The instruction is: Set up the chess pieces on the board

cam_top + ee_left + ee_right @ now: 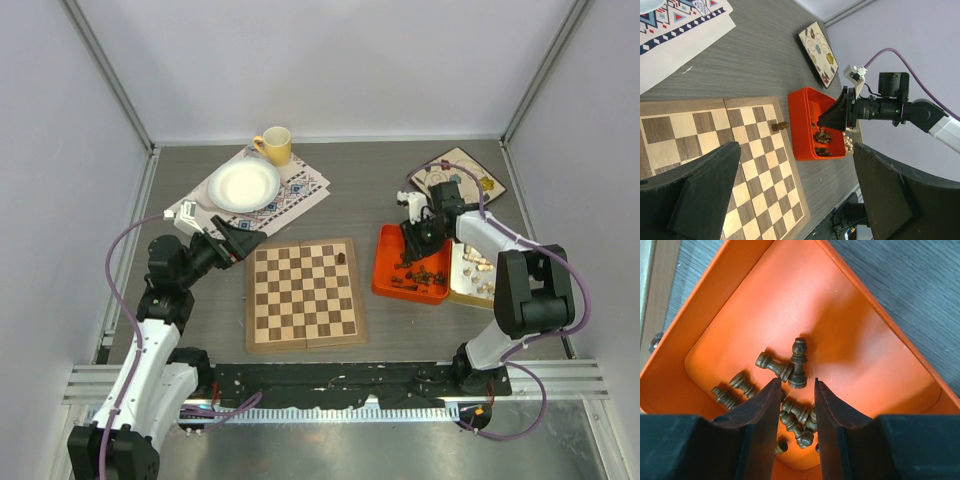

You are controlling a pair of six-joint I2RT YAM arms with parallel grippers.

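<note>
Though narrow, right pincer over pieces

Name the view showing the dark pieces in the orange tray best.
Right wrist: the dark pieces lie close up in the orange tray, shapes distinct. Top external shows small specks; left wrist shows a few beside the right gripper.

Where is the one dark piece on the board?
Top view: the dark wooden chess piece is near the far right corner of the wooden chessboard, beside the orange tray.
</note>
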